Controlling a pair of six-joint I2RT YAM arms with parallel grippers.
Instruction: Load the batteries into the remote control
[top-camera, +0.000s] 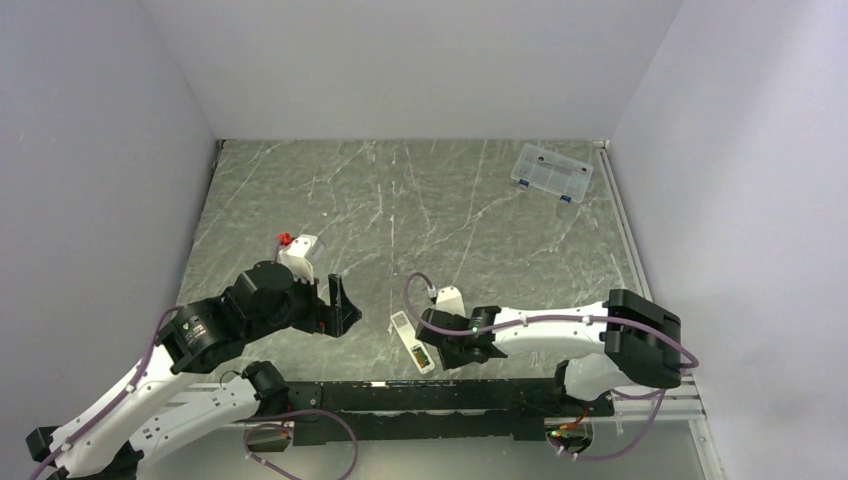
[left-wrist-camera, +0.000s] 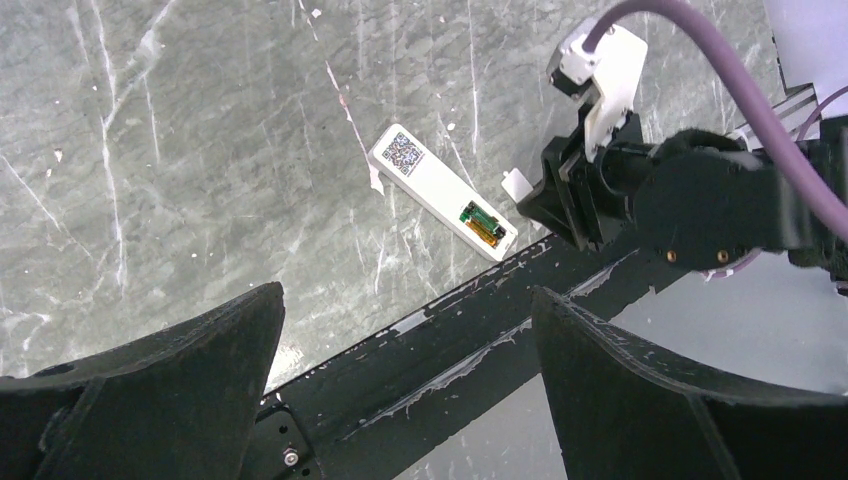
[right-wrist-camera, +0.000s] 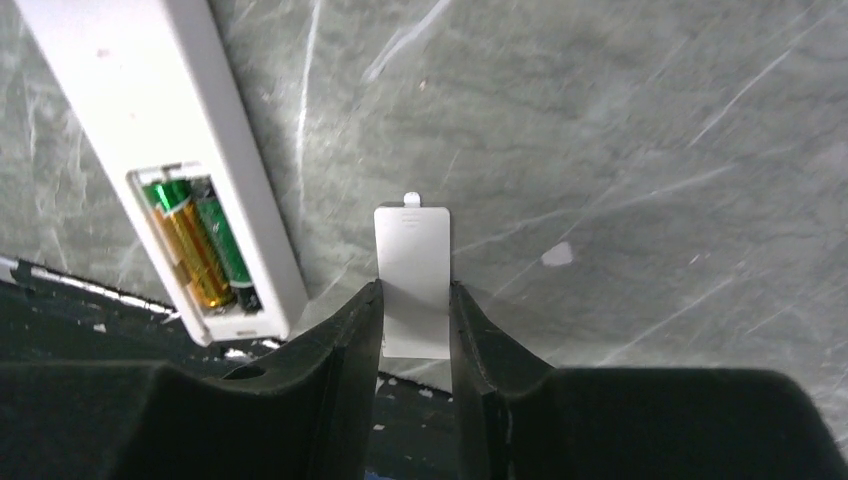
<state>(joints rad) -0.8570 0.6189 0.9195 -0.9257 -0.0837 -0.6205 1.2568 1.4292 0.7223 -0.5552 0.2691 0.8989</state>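
Top external view: the remote control (top-camera: 411, 342) lies flat on the grey marbled table (top-camera: 400, 200), close to the near edge, between the two arms.
Remote, long axis: diagonal, running from far-left to near-right in the top view.
Remote, which way up: the recess face is up, with the open battery recess at the near-right end, just beside the black rail (top-camera: 400, 395). A square printed label sits at the far-left end.
Batteries: the gold battery (right-wrist-camera: 188, 245) and the green battery (right-wrist-camera: 224, 240) both sit in the recess. They lie side by side and touching, their long axes parallel to the remote's.
Cover: a small white cover (right-wrist-camera: 412, 265) lies flat on the table just to the right of the recess end, apart from the remote, with its tab pointing away from the wrist.
Right gripper (right-wrist-camera: 415, 290): low over the table, its two fingers pressed against the cover's two long edges.
Left gripper (left-wrist-camera: 405, 295): its fingers are spread wide with nothing between them, well to the left of the remote.
Far right corner: a clear compartment box (top-camera: 551, 172), well apart from everything else.
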